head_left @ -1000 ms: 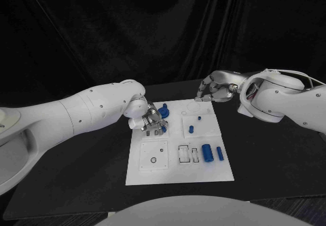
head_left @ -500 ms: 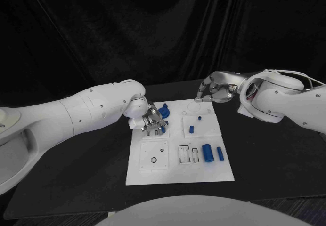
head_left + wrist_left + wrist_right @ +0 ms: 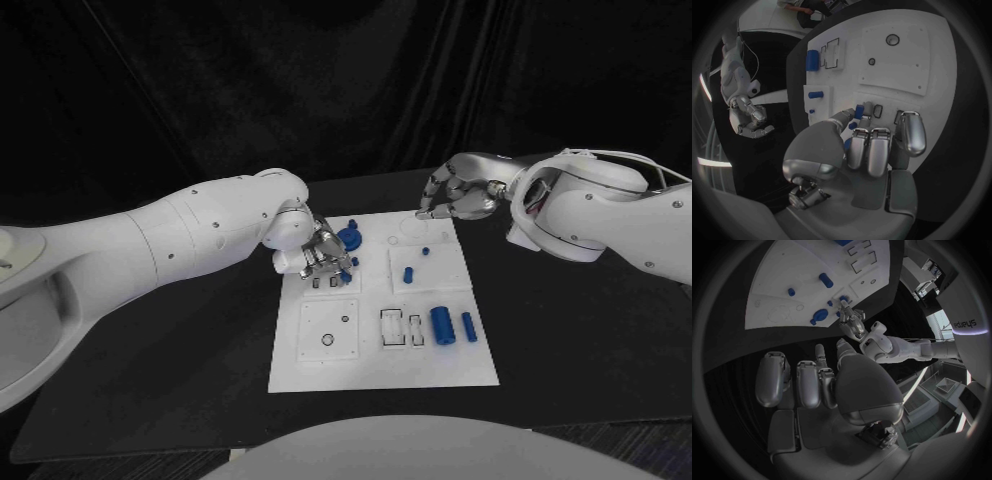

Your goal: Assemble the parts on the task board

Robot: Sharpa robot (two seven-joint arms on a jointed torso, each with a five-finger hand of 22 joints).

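The white task board [image 3: 382,355] lies in the middle of the black table. My left hand [image 3: 325,258] hovers low over its far left part, fingers pointing down at the board. In the left wrist view the thumb and a finger pinch a small blue part [image 3: 858,112] above the board. A round blue part [image 3: 353,239] sits right beside that hand. A short blue peg [image 3: 408,272] and two blue cylinders [image 3: 441,325] lie further right. My right hand [image 3: 454,195] hangs over the board's far edge, fingers curled in with nothing in them.
Rectangular slots [image 3: 394,327] and a square panel with holes [image 3: 330,332] occupy the board's near half. Black table [image 3: 577,330] surrounds the board on all sides. My left arm [image 3: 173,240] stretches across the table's left side.
My left hand has edged slightly toward the board's far side, still over the same spot. My right hand has barely moved.
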